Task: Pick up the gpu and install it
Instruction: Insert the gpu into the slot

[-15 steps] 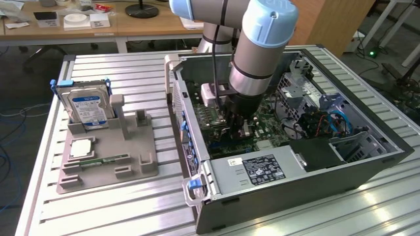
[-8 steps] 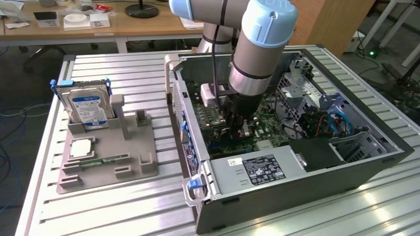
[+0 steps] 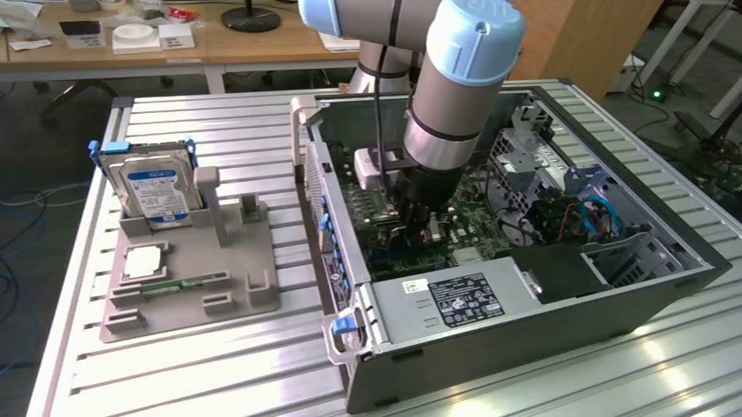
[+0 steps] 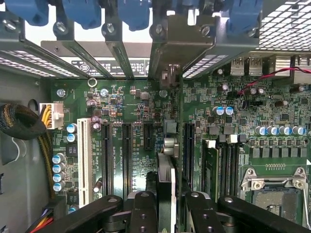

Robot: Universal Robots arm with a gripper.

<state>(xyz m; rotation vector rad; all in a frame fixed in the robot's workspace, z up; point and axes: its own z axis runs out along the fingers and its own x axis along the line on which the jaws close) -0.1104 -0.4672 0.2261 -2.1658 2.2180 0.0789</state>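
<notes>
- Pincer [image 4: 165,206]: I see its black fingers [image 4: 145,213] clamped on the thin dark gpu card [image 4: 165,182], held edge-on and upright over the green motherboard [image 4: 131,145].
- Gpu's silvery bracket [image 4: 167,53]: sits at the slot openings in the rear wall, under the blue clips [image 4: 133,12].
- Arm [image 3: 458,95]: I have it reaching down into the open grey computer case [image 3: 510,347].
- Grey parts holder [image 3: 191,278]: on the slatted metal desk [image 3: 208,373], at the exterior view's left, carrying a silver hard drive with a blue-white label [image 3: 153,193].
</notes>
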